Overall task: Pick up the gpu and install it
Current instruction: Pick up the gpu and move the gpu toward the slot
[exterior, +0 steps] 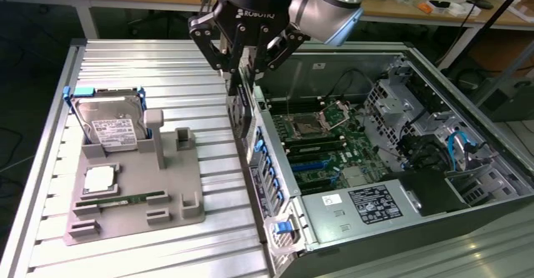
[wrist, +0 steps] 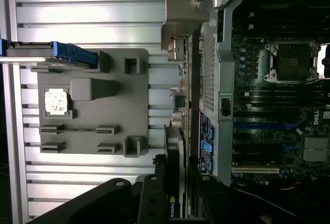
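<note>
The gripper [exterior: 247,69] pinched the gpu [exterior: 242,106], held upright on edge just beside the case's [exterior: 317,72] wall, near the table's [exterior: 150,59] middle.

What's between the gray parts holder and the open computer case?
The gpu, hanging edge-on from the gripper, over a bare strip of slatted table. The exterior view shows it.

The pincer [exterior: 247,56] grips the gpu [exterior: 240,109] upright just outside the open computer case's [exterior: 492,222] left wall, beside the grey holder [exterior: 167,184] on the bench [exterior: 134,59].
</note>
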You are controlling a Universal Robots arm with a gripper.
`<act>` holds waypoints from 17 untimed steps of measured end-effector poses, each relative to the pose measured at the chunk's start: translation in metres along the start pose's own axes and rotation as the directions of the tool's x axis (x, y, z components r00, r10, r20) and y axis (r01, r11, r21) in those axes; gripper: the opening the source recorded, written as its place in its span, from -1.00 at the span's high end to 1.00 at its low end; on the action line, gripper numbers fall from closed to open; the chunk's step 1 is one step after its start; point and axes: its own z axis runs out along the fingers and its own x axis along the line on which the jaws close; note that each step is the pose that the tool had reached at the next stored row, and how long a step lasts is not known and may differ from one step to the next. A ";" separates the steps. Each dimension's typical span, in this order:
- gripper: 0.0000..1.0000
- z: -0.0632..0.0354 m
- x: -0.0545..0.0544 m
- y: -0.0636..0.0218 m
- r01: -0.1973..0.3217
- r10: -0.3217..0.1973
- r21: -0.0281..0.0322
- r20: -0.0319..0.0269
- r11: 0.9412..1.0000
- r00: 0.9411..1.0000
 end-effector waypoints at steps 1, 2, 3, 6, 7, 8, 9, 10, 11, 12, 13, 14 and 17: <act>0.47 0.0000 -0.001 0.0000 0.000 0.000 0.000 0.000 1.000 1.000; 0.47 0.0000 -0.002 0.0000 0.001 -0.001 0.000 0.000 1.000 1.000; 0.47 -0.0001 -0.003 0.0000 0.001 -0.001 0.000 0.000 1.000 1.000; 0.47 -0.0002 -0.006 0.0000 0.003 -0.003 0.000 0.000 1.000 1.000; 0.47 -0.0002 -0.007 0.0000 0.003 -0.003 0.000 0.000 1.000 1.000; 0.47 -0.0003 -0.008 0.0000 0.004 -0.004 0.000 0.000 1.000 1.000; 0.47 -0.0003 -0.009 0.0000 0.004 -0.004 0.000 0.000 1.000 1.000; 0.47 -0.0003 -0.010 -0.0001 0.005 -0.005 0.000 0.000 1.000 1.000; 0.47 -0.0004 -0.011 0.0000 0.005 -0.005 0.000 0.000 1.000 1.000; 0.47 -0.0004 -0.013 -0.0001 0.005 -0.005 0.000 0.000 1.000 1.000; 0.47 -0.0006 -0.015 -0.0001 0.005 -0.005 0.000 0.000 1.000 1.000; 0.47 -0.0009 -0.016 -0.0001 0.005 -0.005 0.000 0.000 1.000 1.000; 0.47 -0.0019 -0.019 -0.0001 0.005 -0.005 0.000 0.000 1.000 1.000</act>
